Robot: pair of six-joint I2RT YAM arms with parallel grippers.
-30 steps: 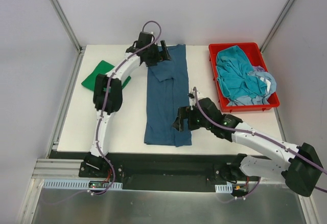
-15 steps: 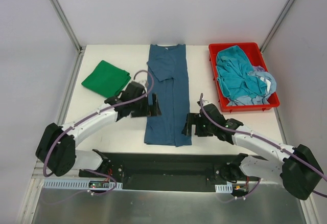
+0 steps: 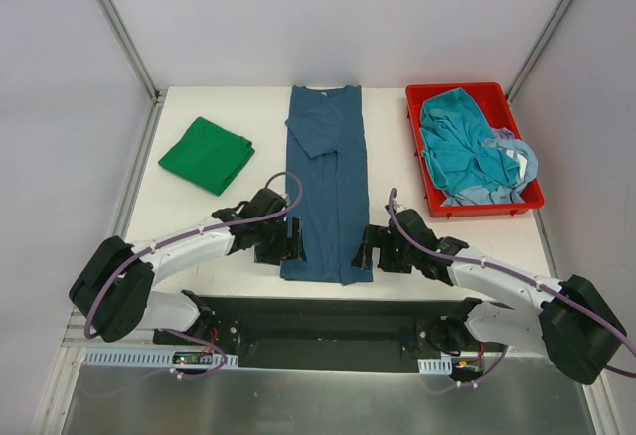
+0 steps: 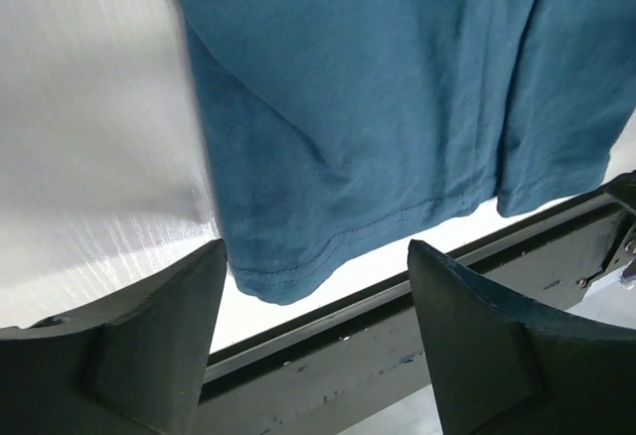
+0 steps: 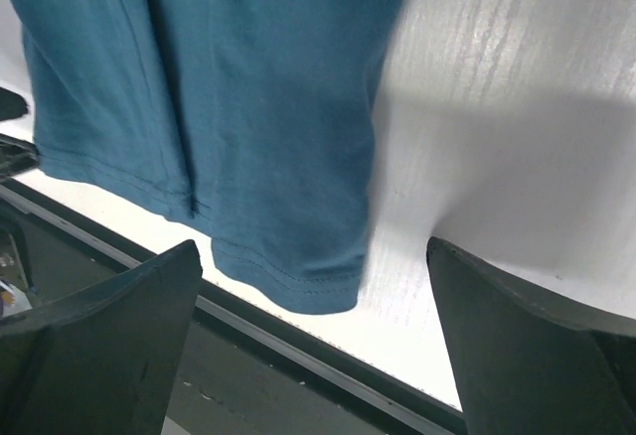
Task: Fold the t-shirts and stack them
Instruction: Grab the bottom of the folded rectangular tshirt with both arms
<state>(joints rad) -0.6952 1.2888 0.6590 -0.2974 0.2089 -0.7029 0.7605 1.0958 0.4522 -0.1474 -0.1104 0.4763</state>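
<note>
blue t-shirt (image 3: pixel 326 182): laid flat as a long folded strip down the middle of the table (image 3: pixel 229 251), collar at the far edge.
left gripper (image 3: pixel 295 240): jaws spread, set at the near left hem corner; nothing is pinched.
right gripper (image 3: pixel 365 246): jaws spread wide, set at the near right hem corner.
green t-shirt (image 3: pixel 207 154): folded, placed far left.
teal t-shirt (image 3: pixel 459 147), pale blue t-shirt (image 3: pixel 519 164): heaped in the red bin (image 3: pixel 414 142).
</note>
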